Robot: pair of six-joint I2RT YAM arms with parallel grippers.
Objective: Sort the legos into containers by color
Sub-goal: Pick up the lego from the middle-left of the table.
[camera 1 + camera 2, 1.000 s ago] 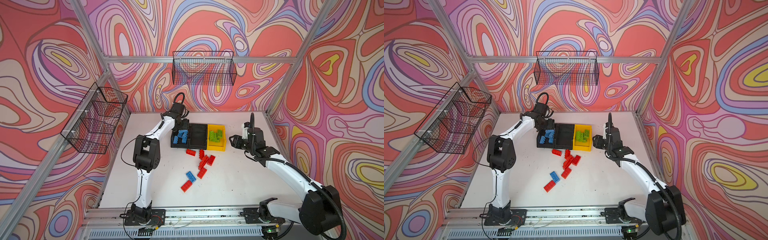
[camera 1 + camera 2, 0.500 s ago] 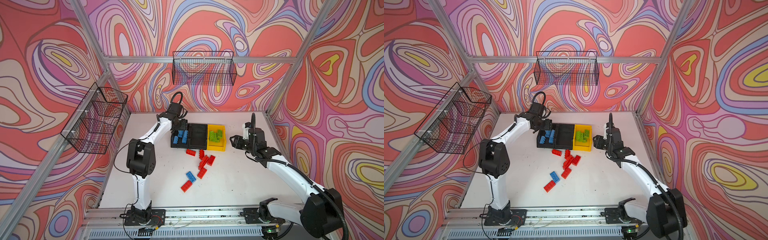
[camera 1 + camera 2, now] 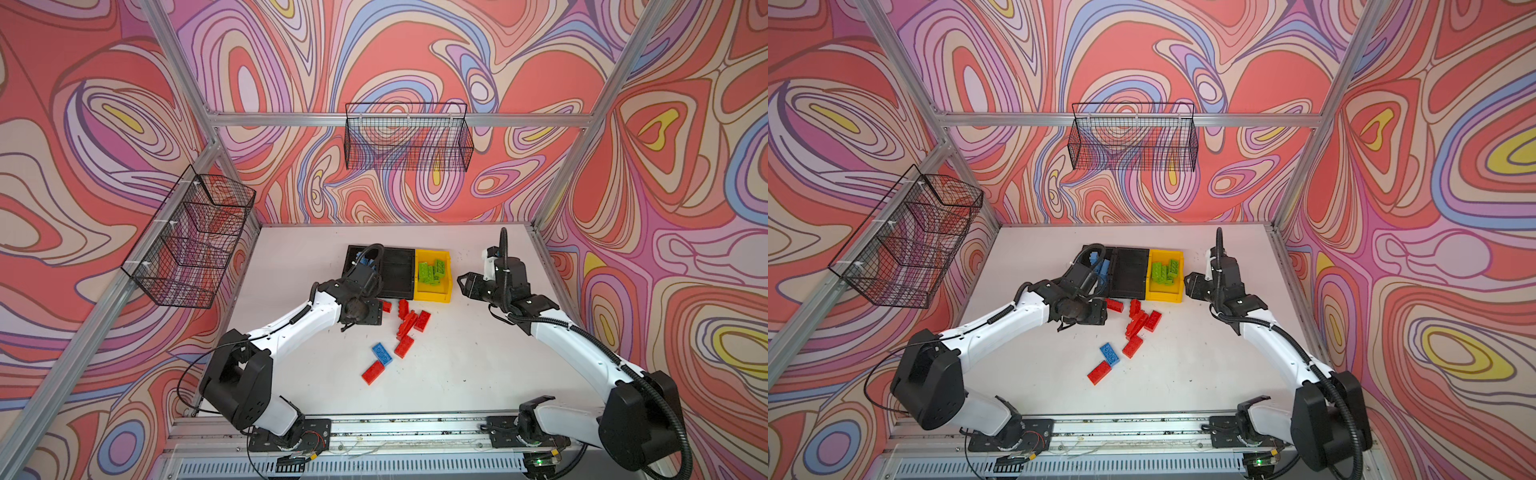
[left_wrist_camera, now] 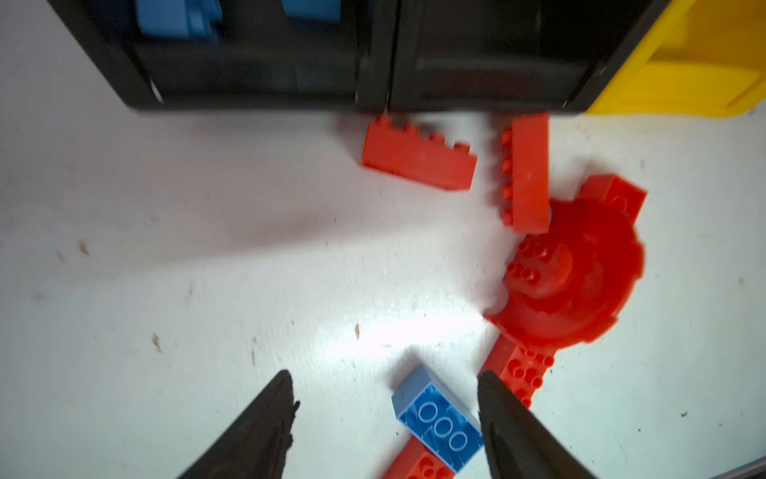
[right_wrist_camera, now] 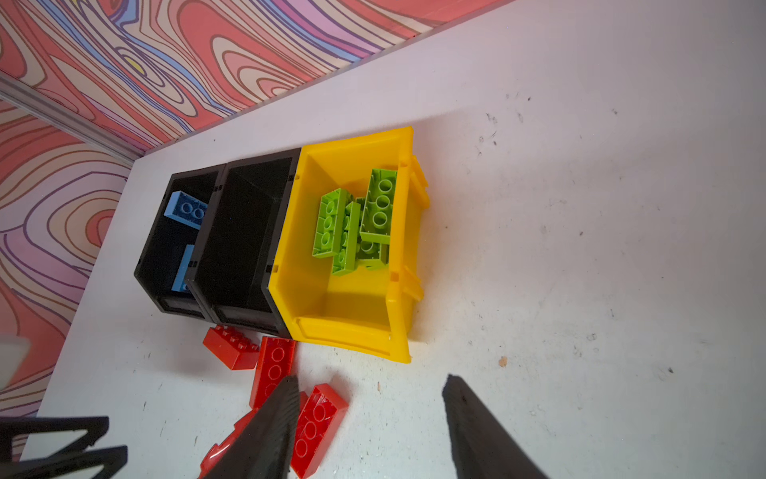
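Your left gripper (image 4: 384, 375) has its jaws wide and empty, near the loose blue brick (image 4: 437, 423). Right gripper (image 5: 371, 378) wide, empty too. Green bricks (image 5: 356, 220) sit in the yellow bin (image 5: 352, 331); red bricks (image 3: 409, 322) lie on the table (image 3: 457, 374) by the black bin (image 3: 398, 272).

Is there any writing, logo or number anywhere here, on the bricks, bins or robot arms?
None can be read.
The blue brick, yellow bin, black bin and white arm show no letters; any marks are too small to tell.
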